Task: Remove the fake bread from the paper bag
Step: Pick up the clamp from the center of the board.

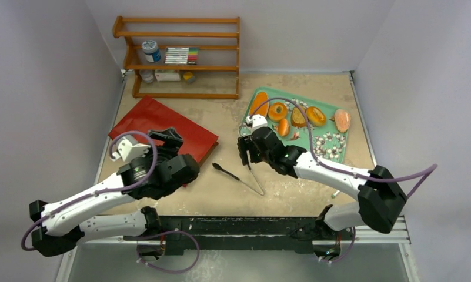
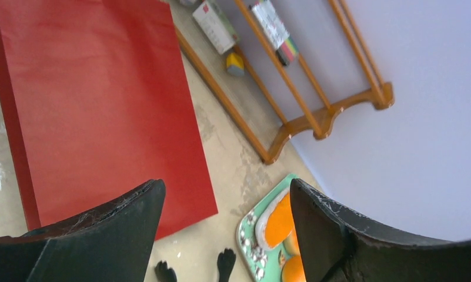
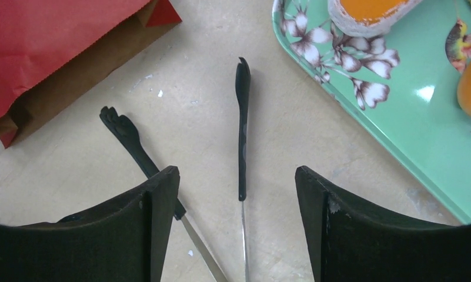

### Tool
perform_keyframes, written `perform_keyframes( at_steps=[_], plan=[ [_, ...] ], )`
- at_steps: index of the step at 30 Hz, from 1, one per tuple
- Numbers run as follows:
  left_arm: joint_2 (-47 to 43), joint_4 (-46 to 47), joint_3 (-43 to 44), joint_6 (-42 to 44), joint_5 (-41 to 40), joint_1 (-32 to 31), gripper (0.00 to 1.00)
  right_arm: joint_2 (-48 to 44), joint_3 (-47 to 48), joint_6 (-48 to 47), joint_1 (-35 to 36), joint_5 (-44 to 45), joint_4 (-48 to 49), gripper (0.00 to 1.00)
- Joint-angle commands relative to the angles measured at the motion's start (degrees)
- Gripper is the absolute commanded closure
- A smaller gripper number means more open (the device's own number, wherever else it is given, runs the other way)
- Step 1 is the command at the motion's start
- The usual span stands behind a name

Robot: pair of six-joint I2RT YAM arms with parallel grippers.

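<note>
The fake bread [image 1: 298,116] is lying out on the flower-patterned green tray [image 1: 333,150]. Six orange-brown pieces are sitting in a loose row along the tray's far half, and none is touching either arm. The paper bag [image 1: 162,124] is lying flat on the table [image 1: 291,191], well to the left of the tray, with its brown-lined mouth on the side nearest the tray.

The right fingers [image 1: 243,150] are hovering just off the tray's left edge, spread wide and gripping nothing. In the right wrist view one black handle of a pair of tongs [image 3: 242,117] is lying on the table straight down the gap between them, touching neither finger. The other handle is angling away on the side farther from the tray.

The left fingers [image 1: 169,137] are hanging over the bag, well away from the tray. They too are spread wide and holding nothing, with the red paper showing below them. A wooden shelf [image 1: 180,56] is standing against the back wall, left of the tray's far corner.
</note>
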Motion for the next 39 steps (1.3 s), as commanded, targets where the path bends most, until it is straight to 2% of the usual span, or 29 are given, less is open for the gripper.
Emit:
perform_keyframes(
  at_steps=[1, 4, 6, 8, 10, 13, 16, 18, 25, 33, 39],
  plan=[
    [-5.32, 1.5, -2.37, 4.86, -9.08, 0.5, 0.22, -4.75, -3.41, -0.06, 0.51, 1.24, 1.48, 0.23],
    [-6.28, 7.23, -3.5, 14.28, -11.39, 2.09, 0.22, -7.38, -4.68, 0.72, 0.51, 1.7, 2.3, 0.19],
    [-4.79, 18.56, -3.57, 31.47, -8.72, 7.46, 0.22, -8.09, -4.34, 0.9, 0.51, 0.8, 1.96, 0.19],
    [-2.28, 29.14, -3.45, 46.37, 2.81, 17.2, 0.21, -7.77, -3.36, 0.95, 0.51, -0.27, 0.94, 0.2],
    [0.1, 34.54, -3.17, 53.2, 11.72, 26.86, 0.21, -7.34, -2.34, 0.59, 0.51, -1.12, -0.13, 0.2],
    [3.12, 39.6, -3.24, 59.33, 20.25, 37.66, 0.21, -6.37, -0.95, -0.74, 0.51, -2.91, -1.32, 0.2],
    [7.52, 40.97, -2.54, 61.1, 30.51, 48.16, 0.21, -4.96, 0.1, -2.11, 0.51, -4.03, -3.64, 0.19],
    [10.19, 39.89, -2.25, 60.31, 34.46, 53.63, 0.2, -4.94, -0.14, -3.19, 0.51, -5.73, -3.97, 0.18],
    [8.09, 38.41, -5.47, 56.39, 40.49, 70.06, 0.18, -4.57, -2.03, -3.05, 0.59, -9.92, -4.66, 0.17],
    [12.17, 40.34, -5.03, 54.35, 43.19, 79.34, 0.16, -4.99, -4.86, -1.86, 1.01, -9.96, -6.35, 0.17],
    [17.66, 44.11, -4.43, 53.72, 45.58, 82.81, 0.15, -3.13, -5.01, -1.64, 1.39, -9.99, -6.01, 0.15]
  ],
)
